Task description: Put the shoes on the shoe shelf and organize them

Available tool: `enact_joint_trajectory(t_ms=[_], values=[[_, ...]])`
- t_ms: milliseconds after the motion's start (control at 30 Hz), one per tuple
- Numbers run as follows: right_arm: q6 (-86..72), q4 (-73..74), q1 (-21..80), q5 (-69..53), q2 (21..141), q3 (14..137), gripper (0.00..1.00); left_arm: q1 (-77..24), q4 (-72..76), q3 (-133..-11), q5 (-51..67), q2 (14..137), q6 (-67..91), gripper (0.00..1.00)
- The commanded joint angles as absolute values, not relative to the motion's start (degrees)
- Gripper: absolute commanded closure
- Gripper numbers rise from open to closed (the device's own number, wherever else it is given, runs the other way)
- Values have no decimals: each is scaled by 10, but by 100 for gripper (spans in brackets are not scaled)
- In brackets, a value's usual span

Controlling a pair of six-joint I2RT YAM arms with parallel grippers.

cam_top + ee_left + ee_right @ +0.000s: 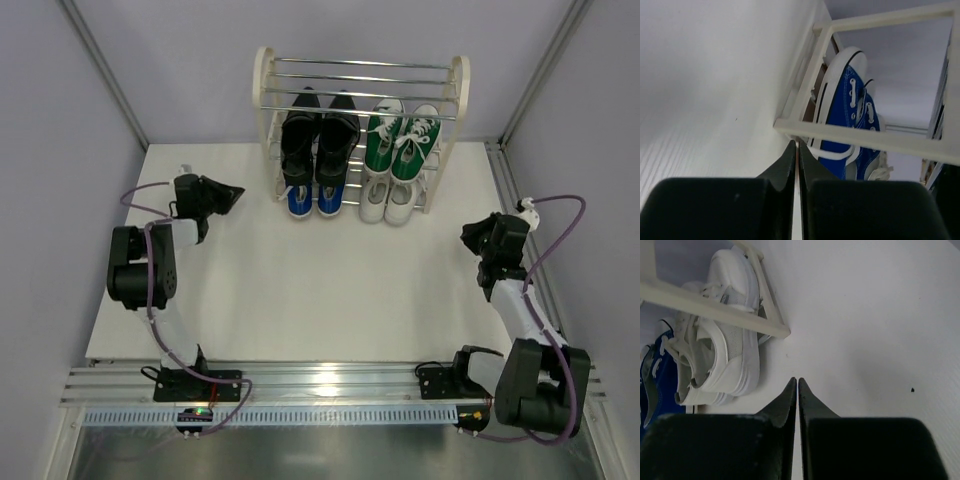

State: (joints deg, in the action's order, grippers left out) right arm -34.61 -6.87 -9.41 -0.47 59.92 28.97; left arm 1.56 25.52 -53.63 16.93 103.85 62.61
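You have all pairs on shoe shelf (461, 85): black shoes (320, 135), green sneakers (402, 140) above; blue sneakers (311, 200), white sneakers (388, 204) below. Left gripper (796, 150), right gripper (796, 386) clenched, empty. Task appears complete.

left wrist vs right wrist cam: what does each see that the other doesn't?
Left wrist only: left gripper, shut; the blue sneakers with their toe caps. Right wrist only: right gripper, shut; most of the white sneakers; a dark speck on the table. Both: the cream rack frame, the white table, and blue sneakers, only a sliver in the right wrist view.
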Motion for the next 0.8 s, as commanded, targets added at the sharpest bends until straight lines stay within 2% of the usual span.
enact_joint_trajectory(t_ms=[0,167,367,500,767], values=[[-420,-207,-155,-105,659,329,96,35,395,-616,224,1106,690,100],[-446,-296,-188,-220,795,410,96,40,434,-762,272,1233,762,100],[-443,-323,-190,-241,892,470,96,5,364,-910,301,1338,751,100],[-436,-330,-191,-238,916,468,96,-40,348,-907,292,1341,727,100],[-419,-314,-194,-184,853,397,96,-83,389,-860,293,1365,746,100]])
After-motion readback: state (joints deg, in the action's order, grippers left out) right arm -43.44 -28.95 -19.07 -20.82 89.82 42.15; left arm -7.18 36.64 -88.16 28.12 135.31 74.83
